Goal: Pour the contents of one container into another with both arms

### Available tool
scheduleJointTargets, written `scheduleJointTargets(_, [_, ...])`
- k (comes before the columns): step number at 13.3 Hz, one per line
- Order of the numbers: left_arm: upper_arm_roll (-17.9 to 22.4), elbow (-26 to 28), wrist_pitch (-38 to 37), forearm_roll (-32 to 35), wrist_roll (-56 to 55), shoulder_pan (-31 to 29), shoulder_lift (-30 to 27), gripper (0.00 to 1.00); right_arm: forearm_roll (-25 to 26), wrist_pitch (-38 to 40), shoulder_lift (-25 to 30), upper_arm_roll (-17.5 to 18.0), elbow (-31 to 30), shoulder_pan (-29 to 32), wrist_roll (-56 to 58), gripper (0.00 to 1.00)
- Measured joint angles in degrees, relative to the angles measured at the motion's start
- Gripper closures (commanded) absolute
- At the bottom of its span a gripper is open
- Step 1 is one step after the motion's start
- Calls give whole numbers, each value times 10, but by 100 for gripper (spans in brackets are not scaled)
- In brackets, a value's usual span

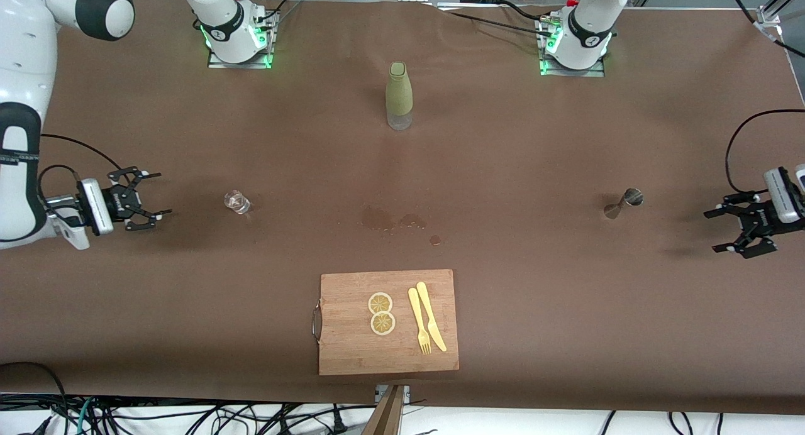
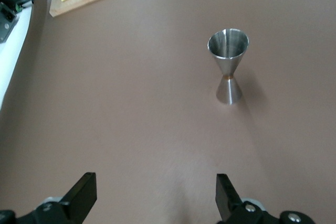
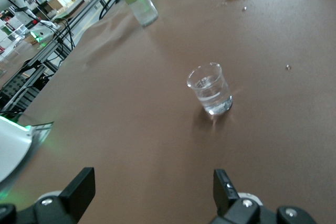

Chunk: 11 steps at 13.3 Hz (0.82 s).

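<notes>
**Both claws open and empty, a cup ahead of each**

The left gripper [image 1: 741,229] hangs low over the table's edge at the left arm's end, fingers spread wide with nothing between them. Straight ahead of it stands a steel measuring cup [image 2: 228,65], upright, hourglass-shaped, its open mouth up. Bare brown tablecloth [image 1: 534,171] lies between claw and cup, with open cloth on every side of the cup.

The right gripper [image 1: 139,201] hangs over the right arm's end of the table, also spread wide and holding nothing. Just ahead of it sits a small clear glass [image 3: 210,88] with some water in it, upright, apart from the fingers [image 3: 77,190].

Past the glass toward the table's middle lie a few wet patches [image 1: 395,221]. A green bottle [image 1: 399,95] with a clear base stands upright between the two arm bases, well apart from both claws. Close to the camera-side edge lies a wooden cutting board [image 1: 352,347] with two lemon slices [image 1: 381,313], a yellow fork [image 1: 419,320] and a yellow knife [image 1: 431,315] on it.
</notes>
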State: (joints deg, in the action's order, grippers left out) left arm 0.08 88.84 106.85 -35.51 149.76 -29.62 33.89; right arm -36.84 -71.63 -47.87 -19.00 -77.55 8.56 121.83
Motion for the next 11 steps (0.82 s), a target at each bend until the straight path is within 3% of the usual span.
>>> scheduleJointTargets(5, [-2, 36, 13, 152, -271, 73, -155, 0, 81, 33, 109, 0, 5, -21, -172, 0])
scheduleJointTargets(8, [-2, 62, 2, 224, -474, 114, -219, 0, 128, 78, 173, 0, 19, -67, -332, 0])
scheduleJointTargets(11, [-2, 70, -32, 268, -705, 144, -254, 0, 239, 88, 224, 21, 60, -105, -455, 0])
